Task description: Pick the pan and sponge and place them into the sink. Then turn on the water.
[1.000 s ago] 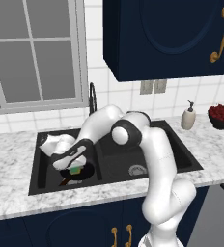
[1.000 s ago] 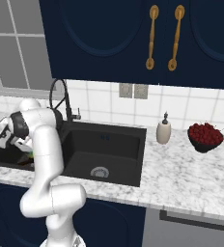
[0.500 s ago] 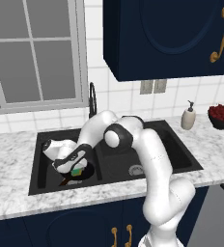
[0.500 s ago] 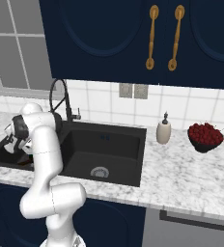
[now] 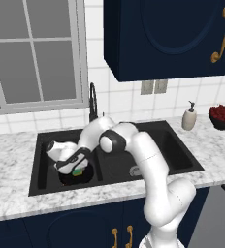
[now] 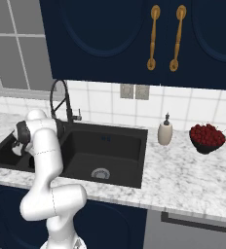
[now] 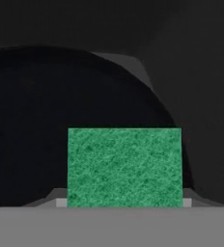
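Lower now than a second ago, my arm has folded down into the left basin of the sink (image 5: 37, 167), and my claw (image 5: 74, 170) hangs just over the pan (image 5: 76, 176), which already lies on the floor of that basin. Between my fingers I grip the sponge (image 7: 124, 167); the hand view shows its green top squarely ahead with the pan's dark round floor behind it, and from the left base view the green and yellow block (image 5: 77, 171) sits right at my fingertips. I judge the step in hand to be setting the sponge down inside the sink. To do it well I should keep it low and level, part my fingers only when it is touching or nearly touching the pan, then lift straight up so nothing drags along. After that I must swing to the faucet (image 5: 92, 100) behind the divider and work its side lever, clearing the gooseneck on the way. Counting: one pan, one sponge, one sink with two basins, one silver drain (image 6: 100, 173) visible in the right basin, one faucet, one soap bottle (image 6: 164, 133), one bowl of red fruit (image 6: 207, 138). No water runs yet.
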Controlling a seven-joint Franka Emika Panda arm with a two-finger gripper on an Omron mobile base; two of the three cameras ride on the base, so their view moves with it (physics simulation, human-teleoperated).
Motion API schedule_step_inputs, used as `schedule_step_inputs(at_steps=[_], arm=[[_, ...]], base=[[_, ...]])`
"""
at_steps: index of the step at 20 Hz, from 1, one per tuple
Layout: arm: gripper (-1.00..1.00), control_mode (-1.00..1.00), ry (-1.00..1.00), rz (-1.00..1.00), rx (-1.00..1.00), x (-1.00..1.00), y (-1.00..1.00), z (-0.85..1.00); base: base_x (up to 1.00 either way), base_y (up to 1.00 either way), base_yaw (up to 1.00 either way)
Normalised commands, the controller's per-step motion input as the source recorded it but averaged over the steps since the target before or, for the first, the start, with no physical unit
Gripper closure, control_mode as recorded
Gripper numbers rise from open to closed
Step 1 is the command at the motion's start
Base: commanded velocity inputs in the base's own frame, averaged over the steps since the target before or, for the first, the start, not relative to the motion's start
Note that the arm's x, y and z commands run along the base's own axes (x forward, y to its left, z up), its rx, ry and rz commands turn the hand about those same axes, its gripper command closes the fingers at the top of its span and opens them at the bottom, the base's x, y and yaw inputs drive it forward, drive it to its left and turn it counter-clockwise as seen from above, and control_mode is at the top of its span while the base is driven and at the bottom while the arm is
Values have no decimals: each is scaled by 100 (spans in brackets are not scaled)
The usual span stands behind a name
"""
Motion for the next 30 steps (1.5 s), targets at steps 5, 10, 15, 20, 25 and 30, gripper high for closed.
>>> schedule_step_inputs(at_steps=[5,10,15,20,25,30], arm=[[-100,-100,0,2,1,12,0,-20],[-100,-100,-3,4,12,0,-10,0],[-100,-100,-4,1,20,0,-7,14],[-100,-100,-14,0,14,-21,7,48],[-100,-100,-15,-5,3,-42,37,79],[-100,-100,-34,-7,0,-77,26,72]], base=[[0,0,0],[0,0,0],[0,0,0],[0,0,0],[0,0,0],[0,0,0]])
